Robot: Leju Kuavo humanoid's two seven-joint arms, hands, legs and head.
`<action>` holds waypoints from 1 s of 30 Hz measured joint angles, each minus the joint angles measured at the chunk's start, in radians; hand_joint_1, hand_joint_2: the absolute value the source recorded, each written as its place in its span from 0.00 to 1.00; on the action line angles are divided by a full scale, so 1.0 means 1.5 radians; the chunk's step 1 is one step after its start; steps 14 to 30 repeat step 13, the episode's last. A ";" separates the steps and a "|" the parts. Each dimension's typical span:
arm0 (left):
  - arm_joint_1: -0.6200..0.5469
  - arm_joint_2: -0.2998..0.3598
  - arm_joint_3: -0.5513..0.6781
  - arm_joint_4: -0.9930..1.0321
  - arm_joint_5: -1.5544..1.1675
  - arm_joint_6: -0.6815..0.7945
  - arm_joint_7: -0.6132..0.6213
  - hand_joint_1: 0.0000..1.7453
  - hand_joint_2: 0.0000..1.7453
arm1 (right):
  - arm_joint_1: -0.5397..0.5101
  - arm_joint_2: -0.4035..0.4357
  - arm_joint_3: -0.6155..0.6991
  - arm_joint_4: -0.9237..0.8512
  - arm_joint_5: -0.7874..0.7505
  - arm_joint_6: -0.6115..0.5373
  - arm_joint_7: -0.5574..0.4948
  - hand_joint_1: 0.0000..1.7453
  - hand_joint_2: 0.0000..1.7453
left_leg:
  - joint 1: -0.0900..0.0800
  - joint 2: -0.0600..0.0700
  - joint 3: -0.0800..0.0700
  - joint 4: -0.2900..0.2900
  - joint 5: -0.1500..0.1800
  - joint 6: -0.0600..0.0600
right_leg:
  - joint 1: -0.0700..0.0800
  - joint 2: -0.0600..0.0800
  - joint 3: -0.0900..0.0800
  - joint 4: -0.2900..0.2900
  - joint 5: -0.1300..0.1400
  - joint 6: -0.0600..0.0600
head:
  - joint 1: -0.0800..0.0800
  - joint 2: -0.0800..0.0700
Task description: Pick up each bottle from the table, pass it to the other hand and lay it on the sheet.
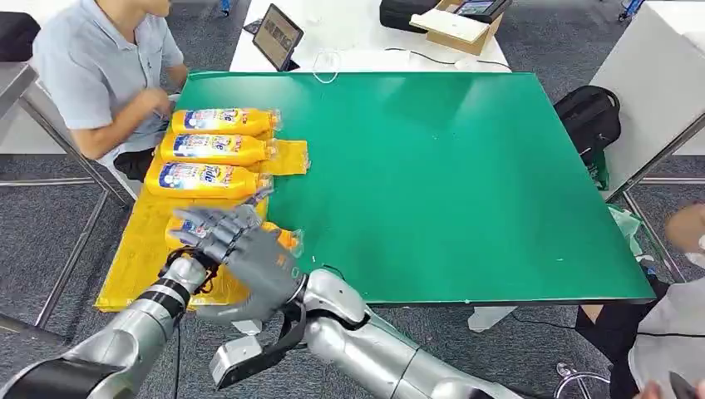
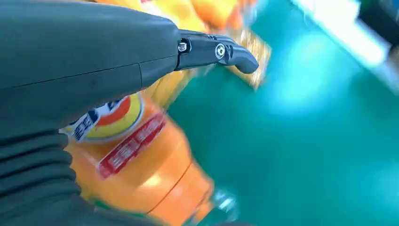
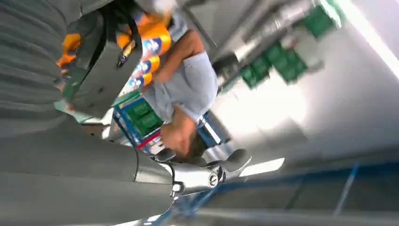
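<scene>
Three orange bottles [image 1: 218, 150] lie side by side on the yellow sheet [image 1: 133, 249] at the left edge of the green bench [image 1: 449, 183]; a fourth bottle [image 1: 283, 238] lies nearer the robot on the same sheet, under the two hands; the left hand [image 1: 212, 233] rests over it with fingers curled around its body, gripping it; the right hand [image 1: 262, 274] sits just beside the left, and I cannot tell whether it holds anything; a person [image 1: 100, 75] in a pale blue shirt sits beyond the sheet.
</scene>
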State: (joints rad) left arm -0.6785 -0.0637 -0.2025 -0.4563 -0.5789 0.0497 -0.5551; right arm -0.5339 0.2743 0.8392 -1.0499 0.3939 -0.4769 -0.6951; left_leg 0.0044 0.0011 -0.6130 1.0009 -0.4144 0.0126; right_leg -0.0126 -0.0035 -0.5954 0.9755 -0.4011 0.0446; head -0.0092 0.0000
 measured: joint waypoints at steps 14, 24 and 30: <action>0.124 -0.051 0.102 -0.190 0.268 0.144 -0.015 0.00 1.00 | 0.199 -0.027 -0.126 -0.328 0.089 -0.145 -0.003 0.00 1.00 | 0.000 -0.001 -0.003 0.000 -0.001 0.000 | 0.000 0.000 -0.003 -0.001 0.000 0.000 | 0.000 0.000; 0.124 -0.051 0.102 -0.190 0.268 0.144 -0.015 0.00 1.00 | 0.199 -0.027 -0.126 -0.328 0.089 -0.145 -0.003 0.00 1.00 | 0.000 -0.001 -0.003 0.000 -0.001 0.000 | 0.000 0.000 -0.003 -0.001 0.000 0.000 | 0.000 0.000; 0.124 -0.051 0.102 -0.190 0.268 0.144 -0.015 0.00 1.00 | 0.199 -0.027 -0.126 -0.328 0.089 -0.145 -0.003 0.00 1.00 | 0.000 -0.001 -0.003 0.000 -0.001 0.000 | 0.000 0.000 -0.003 -0.001 0.000 0.000 | 0.000 0.000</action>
